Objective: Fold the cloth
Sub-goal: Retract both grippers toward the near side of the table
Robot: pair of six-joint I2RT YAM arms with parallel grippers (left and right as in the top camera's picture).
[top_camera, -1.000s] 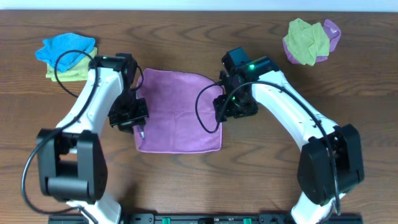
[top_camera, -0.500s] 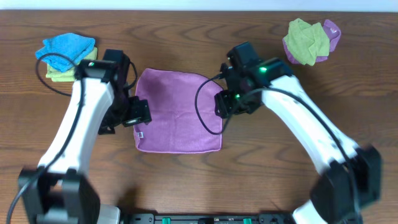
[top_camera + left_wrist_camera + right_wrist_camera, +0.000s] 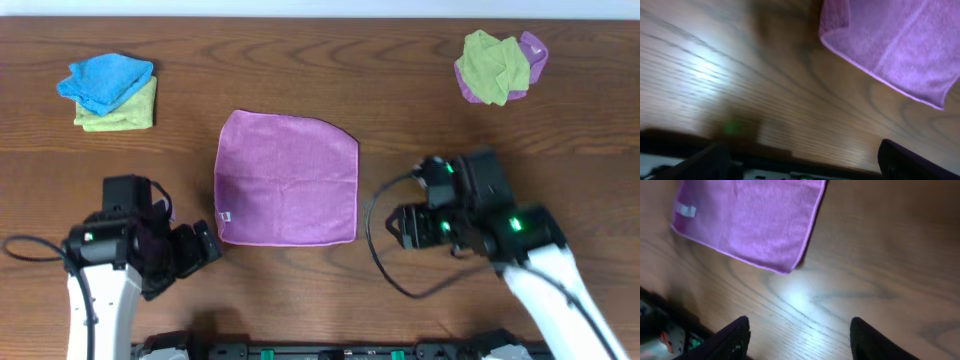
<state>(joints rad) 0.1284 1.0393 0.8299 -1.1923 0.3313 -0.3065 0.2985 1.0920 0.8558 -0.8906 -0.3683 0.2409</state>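
Observation:
The purple cloth (image 3: 287, 180) lies flat on the wooden table, roughly square, with a small white tag at its front left corner. My left gripper (image 3: 200, 247) is open over bare wood, just off that front left corner. My right gripper (image 3: 402, 228) is also open, to the right of the front right corner. Neither touches the cloth. The left wrist view has the cloth (image 3: 900, 45) at upper right and wide-spread fingers (image 3: 715, 161) over wood. The right wrist view shows the cloth (image 3: 750, 220) at upper left and dark fingertips (image 3: 735, 339) apart, nothing between them.
A bright blue cloth (image 3: 105, 78) sits on a yellow-green one (image 3: 132, 112) at the back left. At the back right a crumpled yellow-green cloth (image 3: 490, 65) rests on a purple bundle (image 3: 534, 48). A dark rail (image 3: 340, 351) runs along the table's front edge.
Both arms have drawn back from the cloth's side edges toward the front of the table. The left gripper has opened wide and let go. The cloth stays spread flat.

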